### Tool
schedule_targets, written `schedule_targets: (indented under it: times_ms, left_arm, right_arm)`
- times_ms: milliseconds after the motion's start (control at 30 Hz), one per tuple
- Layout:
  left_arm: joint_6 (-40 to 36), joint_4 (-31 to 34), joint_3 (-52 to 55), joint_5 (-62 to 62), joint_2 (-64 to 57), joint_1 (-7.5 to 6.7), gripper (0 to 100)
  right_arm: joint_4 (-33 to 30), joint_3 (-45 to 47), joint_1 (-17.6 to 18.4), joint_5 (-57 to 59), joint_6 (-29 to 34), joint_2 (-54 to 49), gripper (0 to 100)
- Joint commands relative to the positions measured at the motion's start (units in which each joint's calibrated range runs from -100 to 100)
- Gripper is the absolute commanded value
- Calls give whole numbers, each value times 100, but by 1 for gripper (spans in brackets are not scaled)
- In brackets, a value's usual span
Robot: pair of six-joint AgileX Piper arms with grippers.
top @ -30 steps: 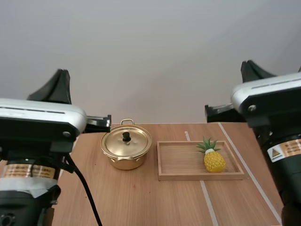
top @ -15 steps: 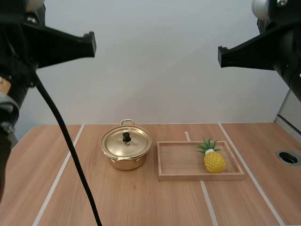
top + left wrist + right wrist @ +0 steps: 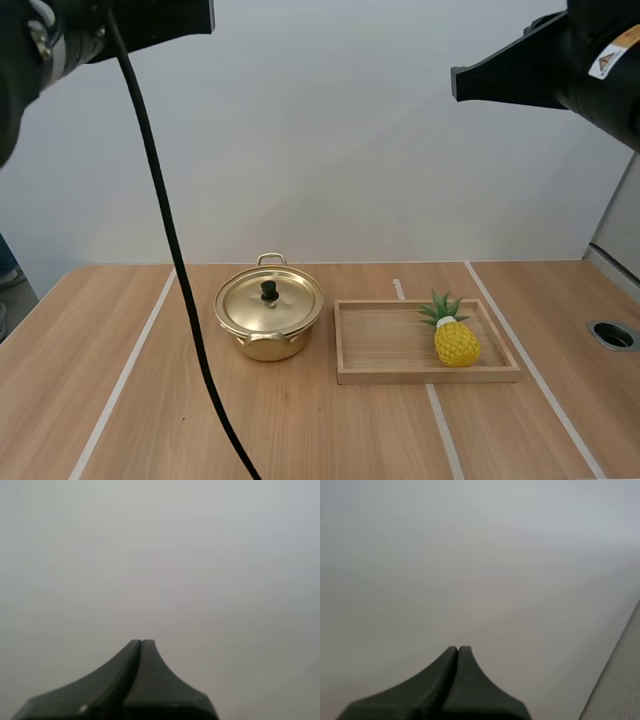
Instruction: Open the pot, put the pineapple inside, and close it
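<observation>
Wooden table (image 3: 300, 430), pineapple (image 3: 456, 343) in tray (image 3: 430, 376) well below right end effector (image 3: 455, 83)

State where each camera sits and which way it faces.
High view: behind and above the arms' bases, looking down at table, pot, tray, pineapple; left gripper and right gripper high above.
Left wrist view: on left arm, facing a blank wall; shut fingers show.
Right wrist view: on right arm, facing wall; shut fingers show.
Shared: both wrist views see the wall.
</observation>
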Motion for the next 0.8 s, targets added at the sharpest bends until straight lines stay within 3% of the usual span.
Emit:
schedule_targets:
  times_ms: [0, 333, 567, 767]
  left_arm:
    - [500, -670, -240, 583, 365, -10, 0]
    - [1630, -1973, -539, 2161, 1218, -10, 0]
    - [1890, -2145, -539, 3207, 1848, -10, 0]
    - [2154, -2158, -539, 3225, 2091, -10, 0]
  right_arm:
    - [16, -162, -93, 340, 149, 318, 0]
    - [254, -210, -366, 621, 237, 897, 0]
    - [270, -210, -366, 866, 237, 968, 0]
    - [257, -210, -366, 862, 237, 968, 0]
